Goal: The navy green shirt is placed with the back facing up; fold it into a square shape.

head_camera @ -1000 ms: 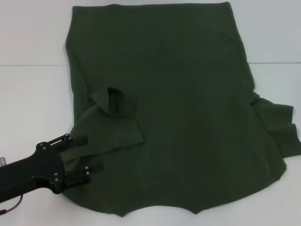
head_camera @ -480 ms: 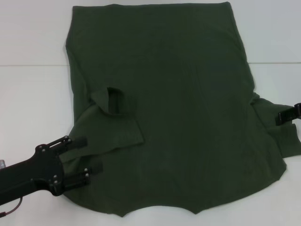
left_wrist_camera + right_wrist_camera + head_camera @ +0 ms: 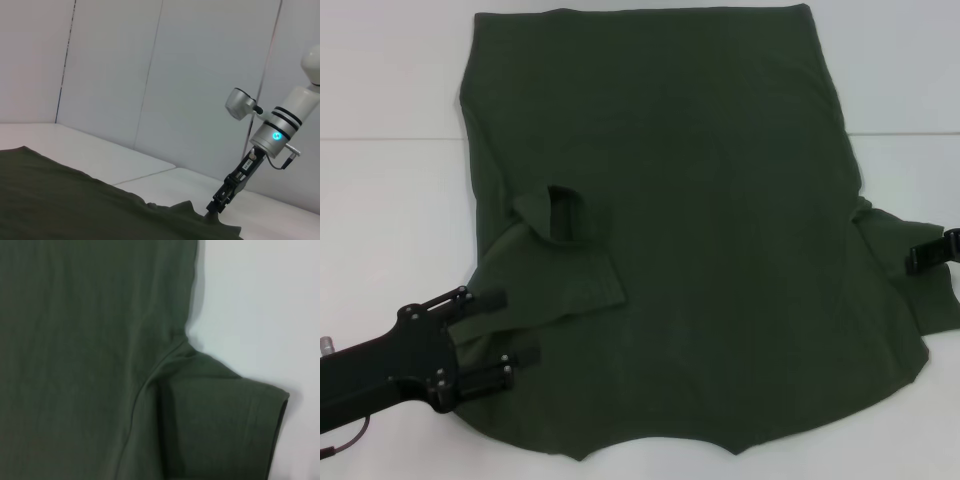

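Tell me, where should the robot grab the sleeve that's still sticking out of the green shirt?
Probably at the sleeve's outer cuff edge, coming in from the robot's right, where the right gripper already is. That edge lies flat and free on the white table, so it can be pinched and carried across the shirt.

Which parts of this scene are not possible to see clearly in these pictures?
- Right gripper: in the head view the picture's edge cuts it off, so its fingers cannot be judged; the right wrist view shows only the shirt and table.
- Shirt's left sleeve: folded over the body, hiding the cloth below.
- Left gripper: the left wrist view does not show it.
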`<act>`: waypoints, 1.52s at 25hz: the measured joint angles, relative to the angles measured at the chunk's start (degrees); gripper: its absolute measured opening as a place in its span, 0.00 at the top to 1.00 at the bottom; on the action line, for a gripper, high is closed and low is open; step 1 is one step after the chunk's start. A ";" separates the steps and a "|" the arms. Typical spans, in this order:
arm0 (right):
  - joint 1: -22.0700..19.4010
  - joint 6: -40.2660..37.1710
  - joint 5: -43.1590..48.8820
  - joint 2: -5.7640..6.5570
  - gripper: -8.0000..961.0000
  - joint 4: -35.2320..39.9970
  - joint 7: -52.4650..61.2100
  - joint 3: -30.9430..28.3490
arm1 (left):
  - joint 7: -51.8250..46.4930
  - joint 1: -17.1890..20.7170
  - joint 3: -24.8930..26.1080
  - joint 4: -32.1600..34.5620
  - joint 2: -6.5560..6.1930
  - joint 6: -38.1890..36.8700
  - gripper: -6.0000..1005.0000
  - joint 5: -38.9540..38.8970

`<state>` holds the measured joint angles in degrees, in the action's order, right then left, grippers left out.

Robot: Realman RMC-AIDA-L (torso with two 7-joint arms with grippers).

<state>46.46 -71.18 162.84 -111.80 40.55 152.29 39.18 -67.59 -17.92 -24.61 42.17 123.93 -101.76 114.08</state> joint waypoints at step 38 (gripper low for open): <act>0.51 3.25 0.02 -0.08 0.94 -1.96 0.01 2.31 | -0.34 -0.01 0.18 -1.04 0.00 0.16 0.18 0.09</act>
<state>46.97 -67.93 162.86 -111.88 38.59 152.30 41.49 -67.93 -17.93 -24.43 41.13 123.93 -101.60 114.17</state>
